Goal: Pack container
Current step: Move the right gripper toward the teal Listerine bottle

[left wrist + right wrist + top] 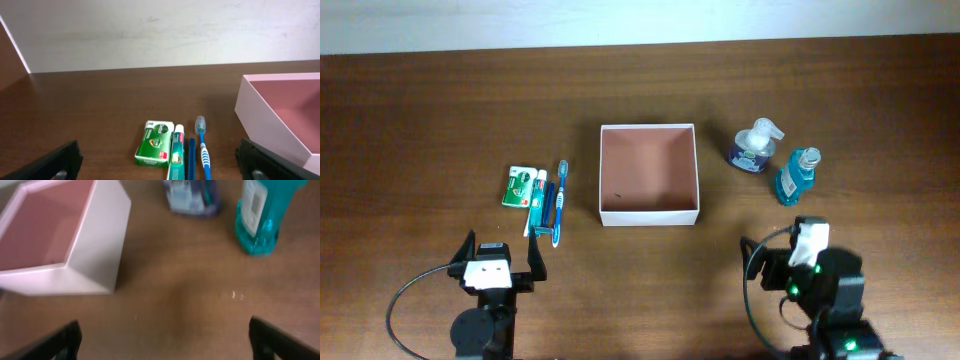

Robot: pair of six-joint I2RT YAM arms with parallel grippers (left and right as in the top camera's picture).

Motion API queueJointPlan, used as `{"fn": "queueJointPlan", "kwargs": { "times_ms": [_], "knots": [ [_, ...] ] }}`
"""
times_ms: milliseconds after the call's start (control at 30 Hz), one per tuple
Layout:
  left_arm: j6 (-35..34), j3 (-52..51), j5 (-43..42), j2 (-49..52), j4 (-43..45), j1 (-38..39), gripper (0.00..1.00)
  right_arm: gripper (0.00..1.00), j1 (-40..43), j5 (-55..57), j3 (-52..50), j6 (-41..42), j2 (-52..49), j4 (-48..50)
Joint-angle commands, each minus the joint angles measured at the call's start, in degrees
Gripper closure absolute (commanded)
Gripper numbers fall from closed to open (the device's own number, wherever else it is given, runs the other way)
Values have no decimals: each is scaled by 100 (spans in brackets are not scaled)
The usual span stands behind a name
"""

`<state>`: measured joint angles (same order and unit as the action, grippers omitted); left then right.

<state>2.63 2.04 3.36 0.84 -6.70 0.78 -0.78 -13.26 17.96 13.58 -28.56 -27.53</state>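
Observation:
The container [650, 214], a shallow square white box with a pinkish inside, sits empty at the table's middle. Left of it lie a green soap box [520, 186], a toothpaste tube [534, 205] and a blue toothbrush [560, 198]. To its right stand a pump bottle [755, 147] and a teal mouthwash bottle [798, 175]. My left gripper [502, 247] hangs open just in front of the soap box [155, 145] and toothbrush [202, 147]. My right gripper [786, 245] is open near the front edge, facing the mouthwash [260, 215] and the container's corner [95, 245]. Neither holds anything.
A slim dark blue stick [191, 157] lies between the toothpaste [176, 155] and the toothbrush. A pale wall runs behind the table's far edge. Bare brown wood lies under my right gripper [165, 337] and in front of the container.

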Motion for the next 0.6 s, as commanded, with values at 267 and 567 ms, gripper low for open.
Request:
{"fn": "queueJointPlan", "kwargs": {
  "times_ms": [267,567],
  "knots": [
    [90,-46,-63,-48,0,22,1,2,42,-164,4194,-649,-2935,-2699],
    [90,-46,-63,-48,0,22,1,2,42,-660,4194,-649,-3827,-2846]
  ]
}}
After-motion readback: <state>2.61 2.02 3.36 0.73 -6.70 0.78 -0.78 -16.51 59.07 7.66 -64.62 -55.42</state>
